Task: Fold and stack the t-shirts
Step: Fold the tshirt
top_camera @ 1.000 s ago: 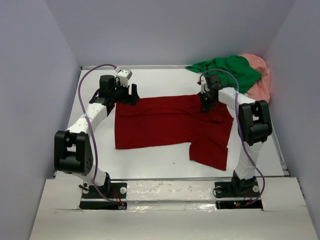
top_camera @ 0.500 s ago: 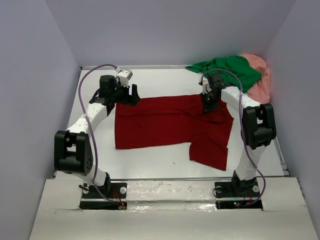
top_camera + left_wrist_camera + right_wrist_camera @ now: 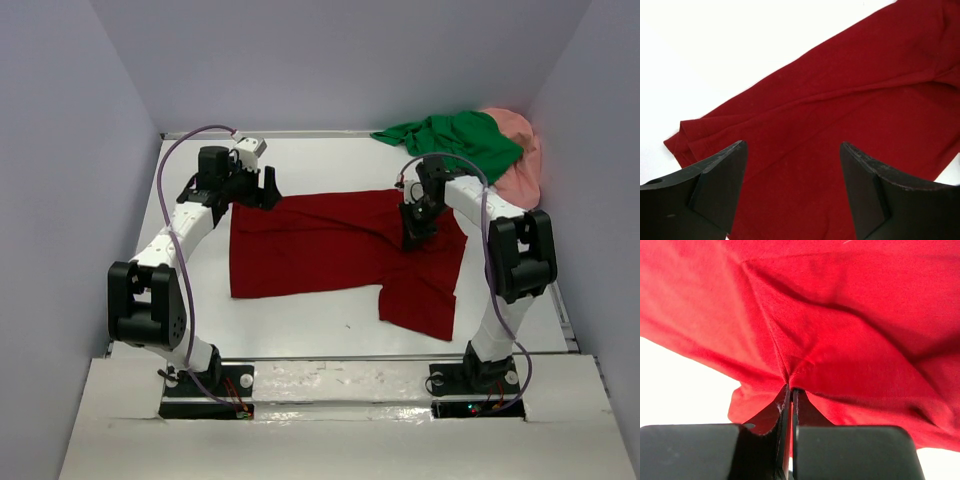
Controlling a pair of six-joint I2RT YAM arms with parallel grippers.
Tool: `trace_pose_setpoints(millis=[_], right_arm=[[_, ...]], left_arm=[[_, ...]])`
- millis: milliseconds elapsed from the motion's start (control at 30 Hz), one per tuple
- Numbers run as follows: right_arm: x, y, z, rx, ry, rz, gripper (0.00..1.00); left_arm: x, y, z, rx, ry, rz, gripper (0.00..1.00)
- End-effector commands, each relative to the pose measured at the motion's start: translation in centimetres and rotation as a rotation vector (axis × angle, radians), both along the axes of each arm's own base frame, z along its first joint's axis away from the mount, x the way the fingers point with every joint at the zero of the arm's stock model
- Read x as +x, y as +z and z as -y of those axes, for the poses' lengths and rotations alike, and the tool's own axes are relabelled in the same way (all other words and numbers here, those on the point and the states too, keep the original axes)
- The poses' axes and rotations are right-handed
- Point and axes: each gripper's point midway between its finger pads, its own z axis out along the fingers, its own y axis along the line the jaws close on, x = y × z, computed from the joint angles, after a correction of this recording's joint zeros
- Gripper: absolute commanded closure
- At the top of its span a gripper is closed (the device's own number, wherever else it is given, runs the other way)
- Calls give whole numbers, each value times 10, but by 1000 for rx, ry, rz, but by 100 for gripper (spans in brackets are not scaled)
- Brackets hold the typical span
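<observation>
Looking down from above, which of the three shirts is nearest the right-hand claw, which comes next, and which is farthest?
1. The dark red t-shirt: spread mid-table, pinched in the right gripper.
2. The green t-shirt: bunched at the far right corner.
3. The pink t-shirt: partly under the green one, against the right wall.

Dark red shirt (image 3: 340,245): soft matt knit cloth, fine weave visible close up, shallow creases, puckered folds. Green shirt (image 3: 460,135), pink shirt (image 3: 520,160): same matt cloth, crumpled. Counter (image 3: 320,165): smooth, white, faint sheen. Left fingers (image 3: 715,185): black matt plastic, slightly grainy, edges scuffed pale. Right fingers (image 3: 715,452): same black matt plastic. Arm shells (image 3: 185,225): glossy white plastic, black joints. Cables (image 3: 205,128): smooth purple sheath.
</observation>
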Motion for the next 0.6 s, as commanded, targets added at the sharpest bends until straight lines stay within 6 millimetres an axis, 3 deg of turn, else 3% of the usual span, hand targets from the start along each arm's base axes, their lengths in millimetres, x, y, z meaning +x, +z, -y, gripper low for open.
trace_pose_setpoints(millis=[0, 300, 433, 467, 500, 567], right_arm=[[-43, -8, -22, 126, 44, -205, 100], [-80, -9, -37, 211, 120, -328, 100], [-84, -12, -36, 215, 139, -329, 100], [-84, -13, -36, 215, 145, -325, 93], [-82, -12, -37, 218, 150, -315, 76], [-76, -9, -37, 217, 158, -277, 63]], left_arm=[[2, 21, 9, -14, -62, 29, 17], [-7, 35, 10, -14, -85, 42, 17], [-10, 39, 10, -17, -90, 52, 17], [-11, 38, 10, -17, -90, 51, 17], [-11, 38, 10, -17, -88, 51, 17], [-11, 38, 10, -16, -89, 51, 17]])
